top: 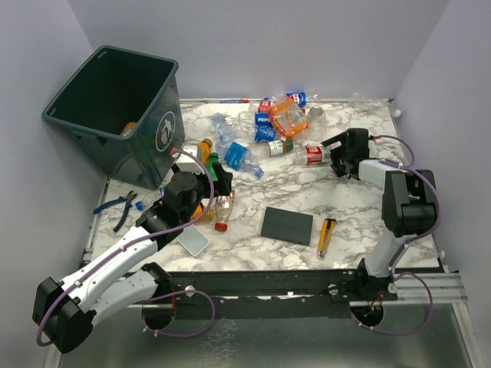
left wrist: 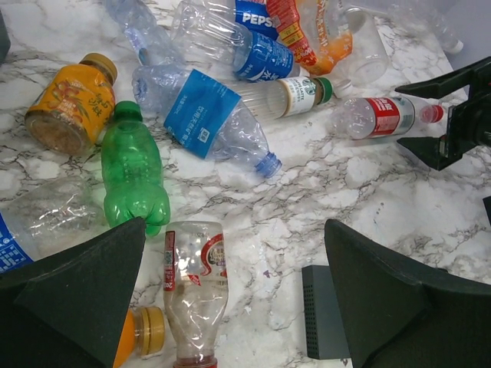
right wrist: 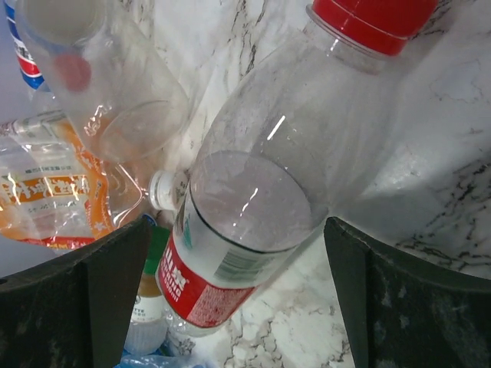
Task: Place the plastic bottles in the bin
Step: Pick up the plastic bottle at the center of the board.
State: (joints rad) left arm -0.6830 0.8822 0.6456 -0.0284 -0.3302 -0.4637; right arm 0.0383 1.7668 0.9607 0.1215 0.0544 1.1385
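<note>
The dark grey-green bin (top: 115, 107) stands at the far left. Crushed plastic bottles lie across the middle and back of the marble table, among them an orange-tinted jug (top: 288, 115). My left gripper (top: 219, 192) is open above a clear bottle with a red label (left wrist: 192, 280), which lies below its fingers (left wrist: 84, 291) beside a green bottle (left wrist: 134, 172). My right gripper (top: 331, 153) is open, with its fingers (right wrist: 399, 299) on either side of a clear bottle with a red cap and red label (right wrist: 261, 192), also seen in the top view (top: 313, 154).
A black flat pad (top: 287, 225) and a yellow utility knife (top: 327, 234) lie near the front. Blue pliers (top: 115, 205) lie by the bin's base. A small grey square (top: 192, 240) lies under the left arm. Grey walls enclose the table.
</note>
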